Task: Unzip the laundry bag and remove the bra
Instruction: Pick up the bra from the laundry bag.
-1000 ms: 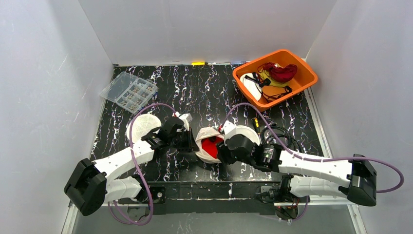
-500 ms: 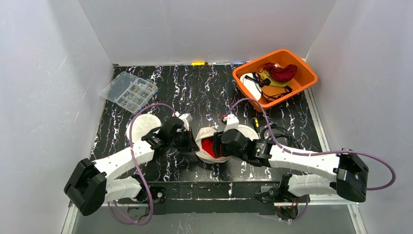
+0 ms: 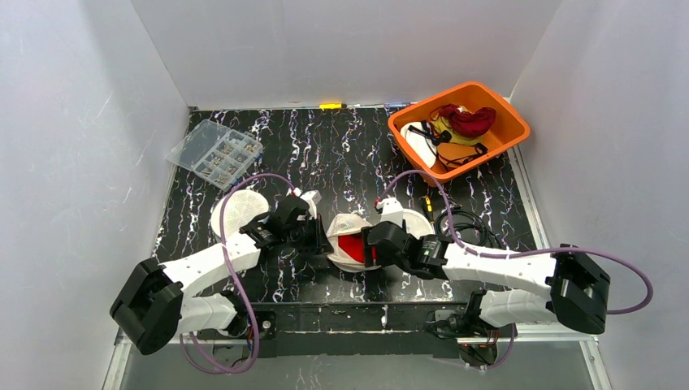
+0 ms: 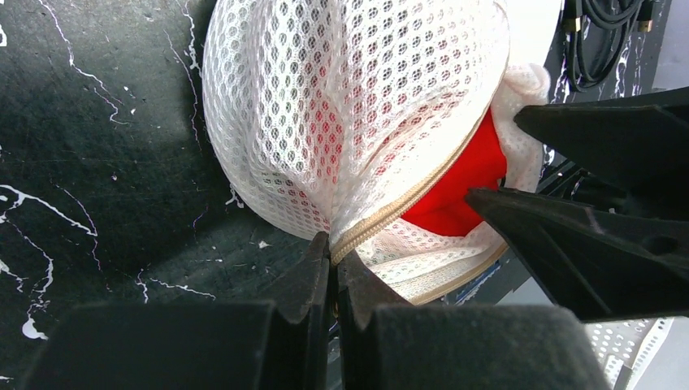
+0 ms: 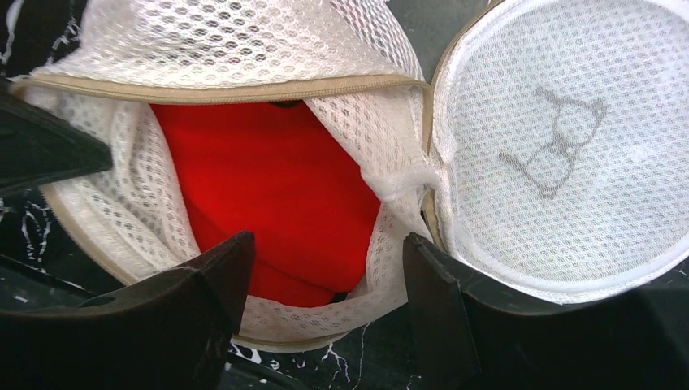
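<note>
The white mesh laundry bag (image 3: 346, 224) lies unzipped near the table's front, its beige zipper edge (image 4: 422, 191) gaping. The red bra (image 3: 351, 246) shows inside the opening (image 5: 268, 179). My left gripper (image 4: 333, 244) is shut on the bag's zipper edge at the opening's left end (image 3: 318, 238). My right gripper (image 5: 325, 244) stands open right at the opening, one finger on either side of the bag's lower rim and the bra (image 3: 370, 248). The bag's round flap (image 5: 552, 138), printed with a bra icon, lies folded back to the right.
An orange bin (image 3: 510, 136) with several garments sits at the back right. A clear compartment box (image 3: 215, 153) lies at the back left. A white mesh disc (image 3: 237, 210) rests by the left arm. Black cable (image 3: 467, 223) is coiled right of the bag.
My right gripper has opened wider and moved down to the bag's opening over the red bra. The left gripper has kept its hold in place.
</note>
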`<state>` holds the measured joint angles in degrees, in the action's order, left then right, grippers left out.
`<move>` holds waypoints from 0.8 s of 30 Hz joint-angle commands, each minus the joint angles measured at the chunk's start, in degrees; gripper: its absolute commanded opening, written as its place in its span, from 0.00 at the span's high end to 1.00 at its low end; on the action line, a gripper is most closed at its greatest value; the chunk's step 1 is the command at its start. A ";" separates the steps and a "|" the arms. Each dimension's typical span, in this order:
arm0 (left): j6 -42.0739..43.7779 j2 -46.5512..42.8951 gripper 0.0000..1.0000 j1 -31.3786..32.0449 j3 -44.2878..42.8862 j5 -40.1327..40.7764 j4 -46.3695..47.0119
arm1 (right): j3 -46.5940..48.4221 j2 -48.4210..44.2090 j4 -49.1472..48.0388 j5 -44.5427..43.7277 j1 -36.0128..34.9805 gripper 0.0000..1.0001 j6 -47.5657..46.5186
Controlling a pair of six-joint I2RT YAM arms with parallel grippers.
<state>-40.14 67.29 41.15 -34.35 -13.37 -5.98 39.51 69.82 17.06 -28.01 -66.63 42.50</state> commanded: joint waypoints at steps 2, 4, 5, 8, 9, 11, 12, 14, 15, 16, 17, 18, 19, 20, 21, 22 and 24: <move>-0.07 0.56 1.00 0.58 -0.09 -0.59 0.22 | 0.06 -7.21 -3.94 -1.33 0.02 0.25 -2.57; -0.19 0.64 1.00 0.59 -0.26 -0.44 0.28 | 1.08 -9.37 -6.08 1.20 -0.10 0.25 -4.90; -0.28 0.65 1.00 0.58 -0.34 -0.43 0.44 | 2.01 -9.55 -6.55 2.86 -0.11 0.24 -5.94; -0.73 0.97 1.00 0.60 -0.45 -0.52 0.99 | 5.47 -6.00 -5.52 7.94 -0.14 0.25 -7.77; -0.86 1.15 1.00 0.68 -0.50 -0.62 1.17 | 6.11 -4.51 -5.28 9.25 -0.16 0.26 -7.86; -1.20 1.62 1.00 0.61 -0.61 -0.77 1.45 | 6.54 -2.13 -4.97 9.76 -0.12 0.28 -7.08; -1.44 1.77 1.00 0.55 -0.70 -0.85 1.52 | 6.47 -1.00 -4.75 9.73 -0.12 0.28 -6.24; -1.76 2.11 1.00 0.67 -0.84 -1.05 1.73 | 6.72 1.30 -2.88 8.44 0.03 0.29 -4.50; -1.87 2.25 1.00 0.67 -0.89 -1.19 1.82 | 6.72 2.44 -1.72 8.12 0.46 0.29 -3.68; -1.95 2.36 1.00 0.64 -0.90 -1.29 1.91 | 6.54 3.36 -0.78 8.07 0.78 0.29 -2.79; -2.01 2.40 1.00 0.64 -0.90 -1.46 2.00 | 6.00 3.97 0.21 7.61 1.06 0.28 -1.91; -2.01 2.53 1.00 0.68 -0.95 -1.55 2.02 | 5.47 4.23 0.71 6.94 1.26 0.28 -1.09; -1.98 2.58 1.00 0.69 -0.98 -1.50 2.02 | 4.80 4.14 1.11 6.02 1.33 0.27 -0.39; -1.96 2.57 1.00 0.65 -0.91 -1.50 2.02 | 4.20 3.80 1.60 4.92 1.41 0.27 0.27; -1.95 2.67 1.00 0.67 -0.85 -1.49 2.07 | 3.73 3.46 2.40 3.83 1.54 0.26 0.91; -1.96 2.67 1.00 0.69 -0.81 -1.49 2.15 | 3.33 3.10 3.07 2.83 1.66 0.25 1.38; -1.96 2.95 1.00 0.69 -0.64 -1.51 2.36 | 2.43 2.13 3.72 1.57 1.88 0.24 1.73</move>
<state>-42.09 69.93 41.50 -34.35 -14.11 -3.95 43.24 74.24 17.78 -21.98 -65.25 41.54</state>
